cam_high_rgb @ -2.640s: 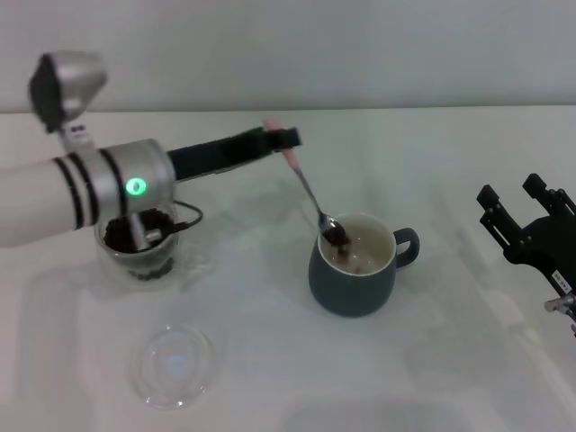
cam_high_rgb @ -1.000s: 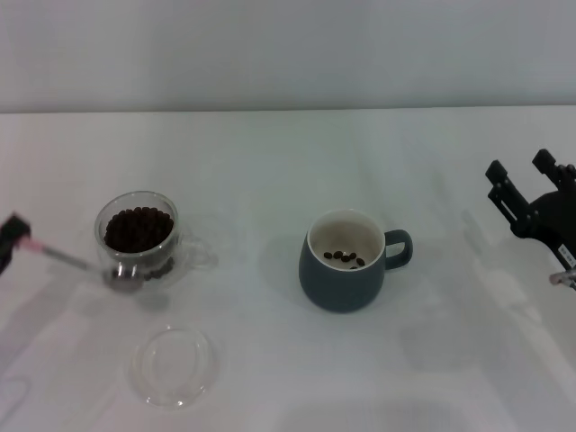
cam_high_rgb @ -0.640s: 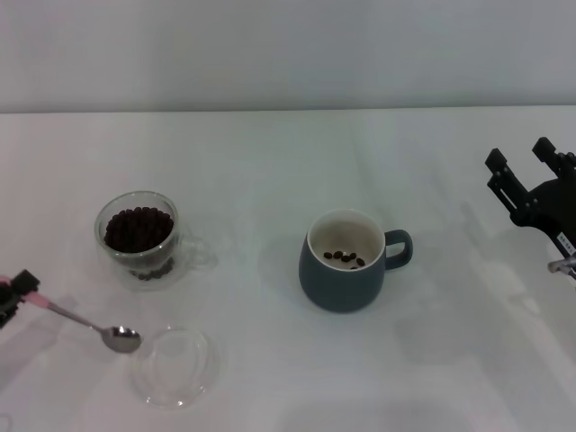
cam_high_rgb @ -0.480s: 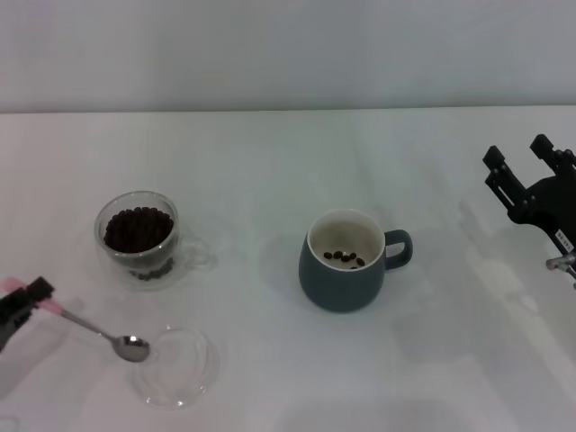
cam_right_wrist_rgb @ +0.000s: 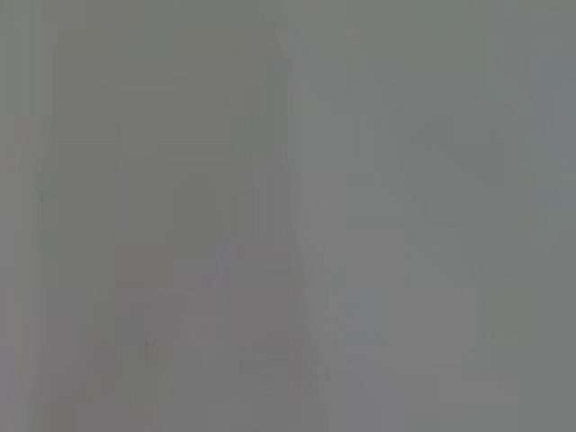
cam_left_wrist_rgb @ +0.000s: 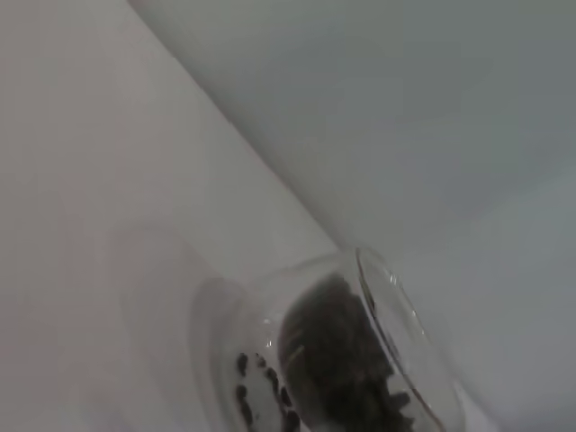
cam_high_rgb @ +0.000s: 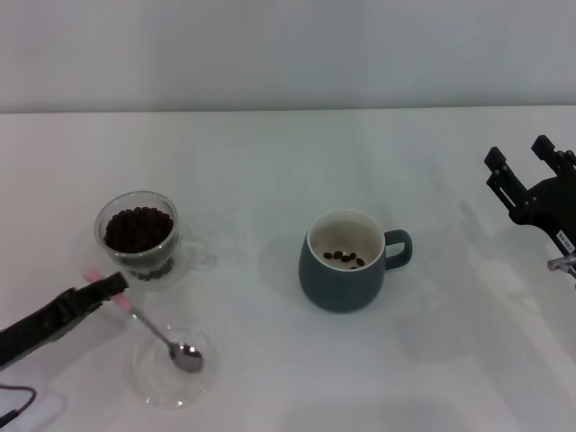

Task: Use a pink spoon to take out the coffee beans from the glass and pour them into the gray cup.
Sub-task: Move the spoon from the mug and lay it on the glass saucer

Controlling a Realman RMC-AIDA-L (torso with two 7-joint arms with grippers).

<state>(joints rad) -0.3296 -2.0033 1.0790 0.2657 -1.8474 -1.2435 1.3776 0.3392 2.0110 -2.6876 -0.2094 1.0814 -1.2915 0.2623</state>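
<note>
My left gripper (cam_high_rgb: 106, 290) is at the lower left, shut on the pink handle of the pink spoon (cam_high_rgb: 155, 329). The spoon's metal bowl rests in a flat clear glass dish (cam_high_rgb: 171, 369) and looks empty. The glass (cam_high_rgb: 138, 236) stands just behind the gripper, full of coffee beans (cam_high_rgb: 137, 228); it also shows in the left wrist view (cam_left_wrist_rgb: 333, 360). The gray cup (cam_high_rgb: 346, 262) stands in the middle with a few coffee beans (cam_high_rgb: 344, 258) on its cream bottom, handle to the right. My right gripper (cam_high_rgb: 533, 189) is open and idle at the right edge.
The white table (cam_high_rgb: 270, 162) runs back to a pale wall. The right wrist view shows only a plain grey surface.
The spoon emptied its beans into the gray cup, then my left gripper carried it back to the left, past the glass, and lowered its bowl into the flat dish. The right arm stayed put.
</note>
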